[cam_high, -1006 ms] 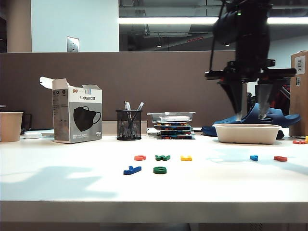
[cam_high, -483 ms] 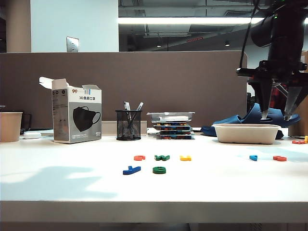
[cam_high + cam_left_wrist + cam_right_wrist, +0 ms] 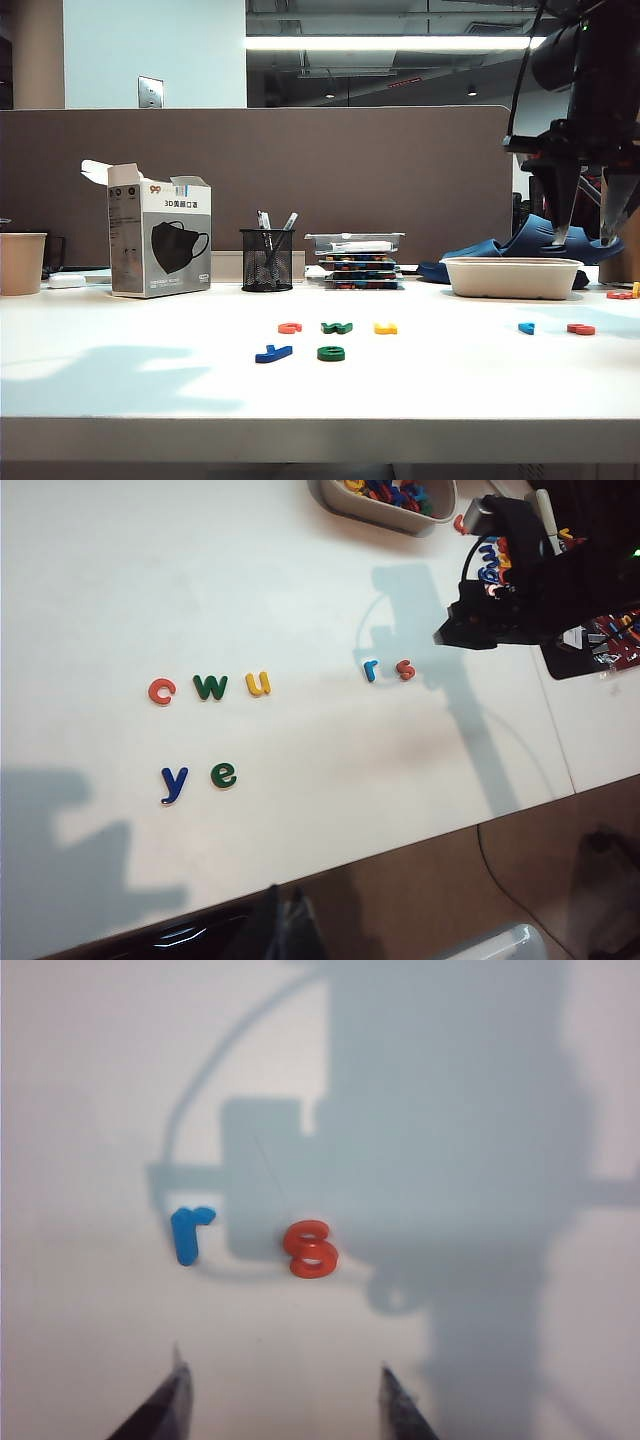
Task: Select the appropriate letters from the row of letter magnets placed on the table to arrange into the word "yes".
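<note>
Hovering with fingers wide apart and empty, the right gripper (image 3: 282,1400) hangs above the red-orange s (image 3: 311,1248).
This s lies just beside the light blue r (image 3: 189,1233); the left gripper is not visible.

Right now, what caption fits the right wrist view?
Open right gripper hovering above the red-orange s beside the light blue r.

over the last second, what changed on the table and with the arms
The right gripper swung to the right in the exterior view, from over the middle of the white tray to beyond its right end, above the red s. Its jaws stayed open and empty; nothing was gripped or released. The blue y, green e and the other letters lie as before.
</note>
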